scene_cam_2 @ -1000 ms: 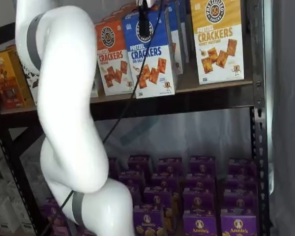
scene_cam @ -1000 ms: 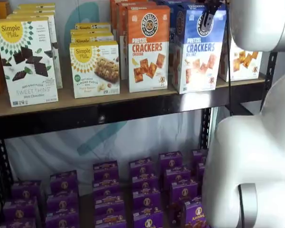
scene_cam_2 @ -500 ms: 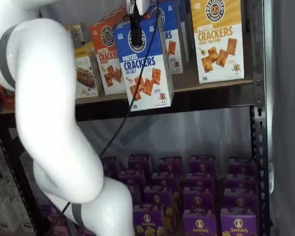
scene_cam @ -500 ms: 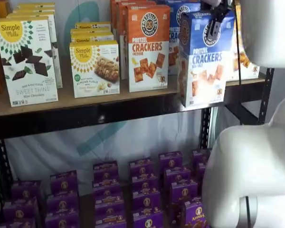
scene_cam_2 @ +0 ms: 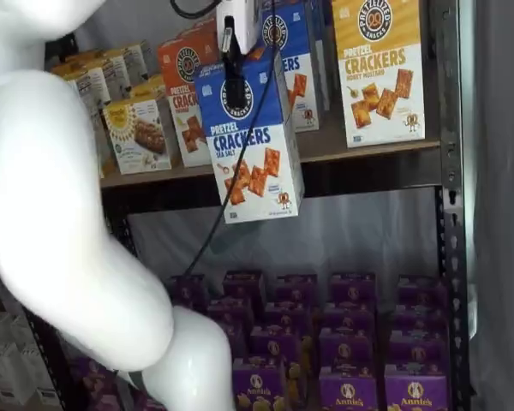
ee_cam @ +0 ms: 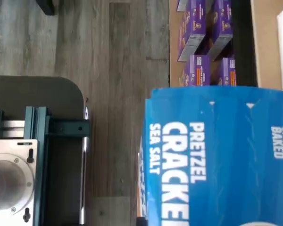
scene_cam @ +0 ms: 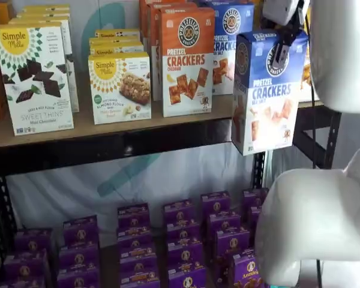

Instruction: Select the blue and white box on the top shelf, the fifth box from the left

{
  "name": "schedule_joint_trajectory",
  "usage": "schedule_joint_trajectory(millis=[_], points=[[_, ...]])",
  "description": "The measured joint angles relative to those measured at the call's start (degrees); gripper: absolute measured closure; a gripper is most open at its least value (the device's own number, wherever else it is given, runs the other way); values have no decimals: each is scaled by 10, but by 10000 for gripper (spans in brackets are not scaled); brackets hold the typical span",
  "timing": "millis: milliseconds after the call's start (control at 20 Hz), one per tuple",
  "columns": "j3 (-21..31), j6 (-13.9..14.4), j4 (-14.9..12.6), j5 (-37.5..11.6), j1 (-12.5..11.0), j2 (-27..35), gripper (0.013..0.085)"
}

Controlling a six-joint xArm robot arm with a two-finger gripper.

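Observation:
The blue and white box hangs in the air in front of the top shelf, clear of the row of boxes. It shows in both shelf views, also here. My gripper is shut on the blue and white box near its top; one black finger lies over the round logo. The wrist view shows the box's blue top side with "PRETZEL CRACKERS SEA SALT" above the wooden floor. A second blue and white box still stands on the shelf behind.
An orange-topped Pretzel Crackers box and Simple Mills boxes stand on the top shelf. A yellow-topped cracker box stands at the right. Small purple boxes fill the lower level. The white arm fills much of a shelf view.
The blue and white box has come off the shelf, moving out toward the cameras and a little lower, held in my gripper. The arm has swung with it.

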Motion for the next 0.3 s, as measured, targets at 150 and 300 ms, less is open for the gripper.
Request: schedule_joint_trajectory(millis=[150,300], points=[[17,-8,0,0,-7,-14,410],[30,-14,-1,0,-12,-24,410]])
